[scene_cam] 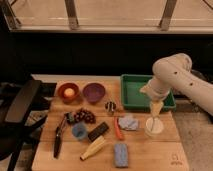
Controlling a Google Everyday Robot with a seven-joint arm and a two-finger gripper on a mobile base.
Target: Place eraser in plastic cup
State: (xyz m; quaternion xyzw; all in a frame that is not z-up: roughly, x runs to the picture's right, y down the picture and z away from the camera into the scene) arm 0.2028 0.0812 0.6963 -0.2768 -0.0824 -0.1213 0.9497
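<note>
The gripper (156, 108) hangs point-down from the pale arm (175, 80) at the right of the wooden table (150, 155). Whether it is parted or closed I cannot tell. Directly at its 6 o'clock stands the white cup (154, 126). At its 11 o'clock is the green tray (131, 94).

Well apart, toward 8 o'clock, the eraser (98, 131) lies flat and slanted on the table. The plastic cup (79, 131) sits just beside it at 9 o'clock. From the eraser, the banana (94, 148) is at 6 o'clock and the blue-grey sponge (120, 154) at 5 o'clock.
</note>
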